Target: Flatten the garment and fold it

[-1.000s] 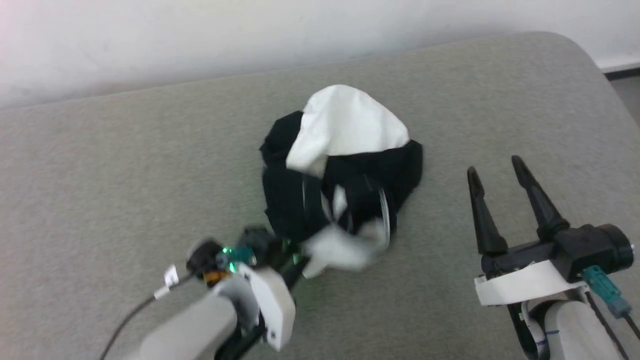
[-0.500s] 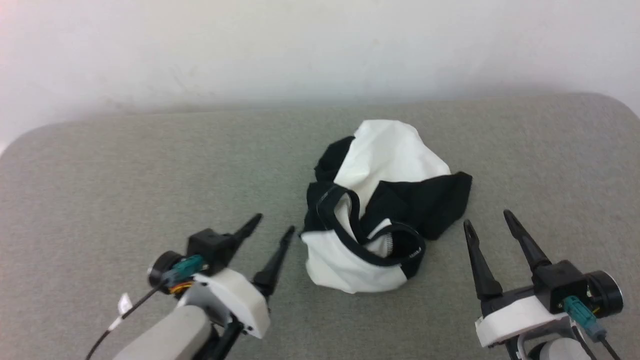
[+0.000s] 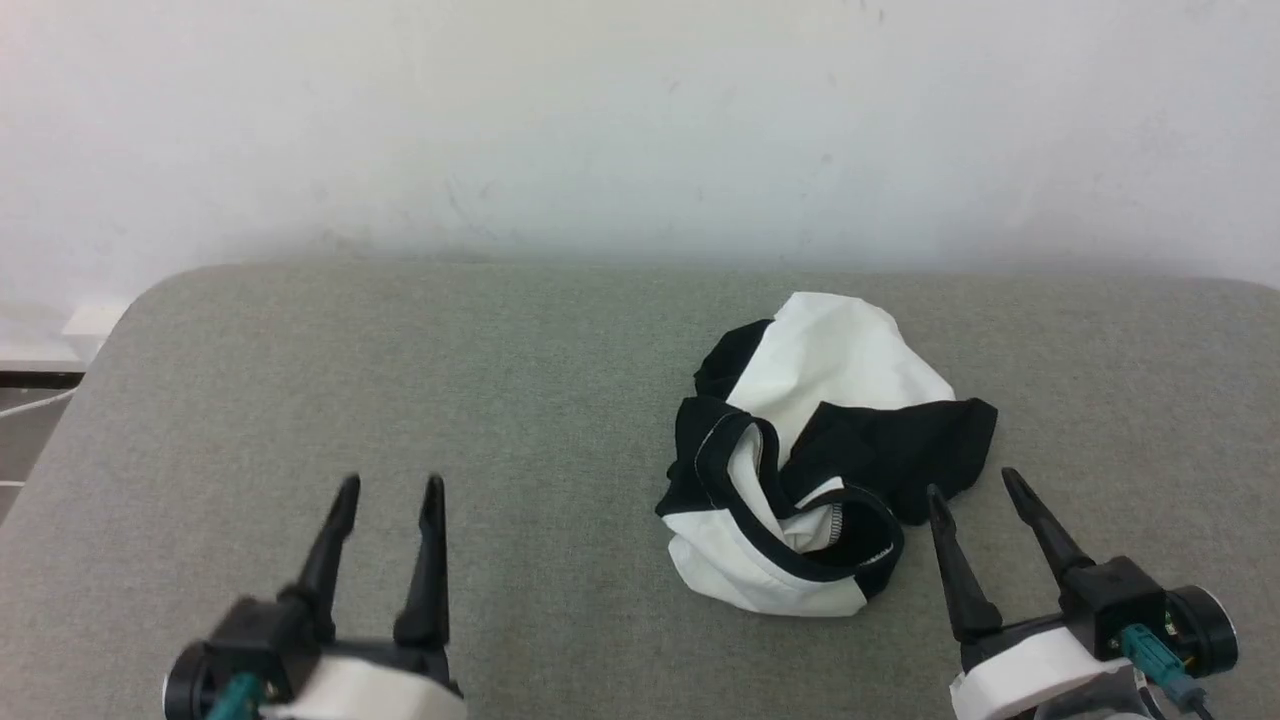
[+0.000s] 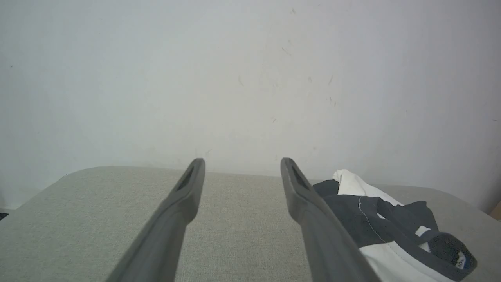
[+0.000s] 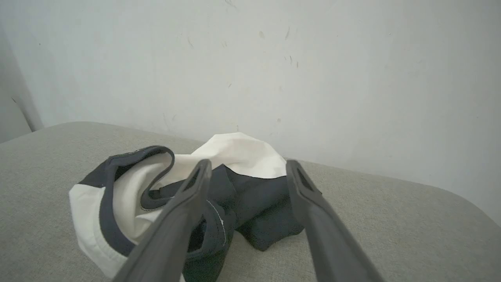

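At the left, the left gripper [image 3: 390, 482] stands over the bare grey padded surface [image 3: 520, 380], its two fingers apart and holding nothing, well apart from the T-shirt. The T-shirt [image 3: 840, 360] lies right of the middle as a crumpled heap, the white body bunched together with a black sleeve [image 3: 900, 440]. The right gripper [image 3: 972, 482] is just beside the heap's right edge, fingers also apart and empty. I judge that the flattening is not yet done. The next move calls for each gripper to find a separate edge of the cloth, close on it, and draw the heap outward.
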Controlling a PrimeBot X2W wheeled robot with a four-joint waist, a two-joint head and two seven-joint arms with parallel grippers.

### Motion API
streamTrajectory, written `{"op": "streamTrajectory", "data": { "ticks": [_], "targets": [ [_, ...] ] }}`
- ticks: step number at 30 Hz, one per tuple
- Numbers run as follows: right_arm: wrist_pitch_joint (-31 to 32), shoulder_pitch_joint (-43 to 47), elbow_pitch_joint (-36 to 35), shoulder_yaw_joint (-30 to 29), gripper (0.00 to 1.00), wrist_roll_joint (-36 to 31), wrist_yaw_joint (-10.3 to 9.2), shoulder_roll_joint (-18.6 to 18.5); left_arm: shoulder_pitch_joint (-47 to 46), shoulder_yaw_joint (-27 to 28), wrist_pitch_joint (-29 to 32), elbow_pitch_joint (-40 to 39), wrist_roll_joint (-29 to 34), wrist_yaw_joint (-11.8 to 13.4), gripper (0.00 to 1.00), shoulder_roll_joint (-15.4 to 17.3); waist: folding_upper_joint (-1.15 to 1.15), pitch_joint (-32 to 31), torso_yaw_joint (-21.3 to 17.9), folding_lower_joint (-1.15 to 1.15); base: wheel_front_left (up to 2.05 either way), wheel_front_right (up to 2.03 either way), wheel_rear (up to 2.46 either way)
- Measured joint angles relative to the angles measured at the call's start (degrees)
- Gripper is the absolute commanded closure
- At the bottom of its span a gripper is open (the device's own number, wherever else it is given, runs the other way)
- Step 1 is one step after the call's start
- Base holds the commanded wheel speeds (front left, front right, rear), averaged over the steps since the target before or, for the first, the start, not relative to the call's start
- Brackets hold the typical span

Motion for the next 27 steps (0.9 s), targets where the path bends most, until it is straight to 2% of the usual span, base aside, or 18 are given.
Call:
{"op": "streamTrajectory", "data": {
  "ticks": [7, 9, 10, 13, 17, 20, 25, 27],
  "targets": [
    [0.8, 0.5, 0.1, -0.6, 0.00, 2.7, 0.00, 0.0, 4.5, 3.4, 0.0, 1.6, 6.5, -4.4, 0.00, -4.3, 0.00, 0.5, 0.6, 0.01, 0.00, 0.00, 0.00],
    [2.9, 0.5, -0.3, -0.8, 0.00, 5.2, 0.00, 0.0, 4.5, 4.5, 0.0, 2.0, 7.7, -5.7, 0.00, -5.8, 0.00, 0.8, 1.1, 0.01, 0.00, 0.00, 0.00],
    [4.7, 0.3, -0.8, -0.7, 0.00, 7.3, 0.00, 0.0, 4.5, 4.9, 0.0, 2.1, 8.2, -6.3, 0.00, -6.5, 0.00, 1.0, 1.3, 0.01, 0.00, 0.00, 0.00],
    [14.6, -2.6, -1.8, 2.7, 0.00, 6.2, 0.00, -2.0, 4.2, 5.3, 0.0, 3.1, 9.9, -8.6, 0.00, -7.8, 0.00, 2.2, 2.0, 0.01, 0.00, 0.00, 0.00],
    [29.9, -10.5, -1.1, 6.0, 0.00, 11.6, 0.00, -5.3, 2.8, 5.4, 0.0, 5.2, 11.5, -11.3, 0.00, -9.4, 0.00, 3.6, 3.3, 0.02, 0.00, 0.00, 0.00],
    [39.0, -15.4, 2.1, 7.3, 0.00, 15.2, 0.00, -7.9, 1.8, 5.7, 0.0, 6.7, 12.1, -12.7, 0.00, -11.0, 0.00, 4.5, 4.7, 0.02, 0.00, 0.00, 0.00],
    [48.8, -19.4, 9.5, 8.9, 0.00, 17.8, -0.01, -11.6, 0.9, 6.7, 0.0, 8.2, 13.2, -14.6, 0.00, -13.2, 0.00, 5.4, 8.2, 0.02, 0.00, 0.00, 0.00],
    [49.0, -19.8, 10.3, 9.3, 0.00, 18.0, -0.01, -11.7, 0.9, 7.0, 0.0, 8.3, 13.4, -14.8, 0.00, -13.4, 0.00, 5.5, 8.7, 0.02, 0.00, 0.00, 0.00]
  ]
}}
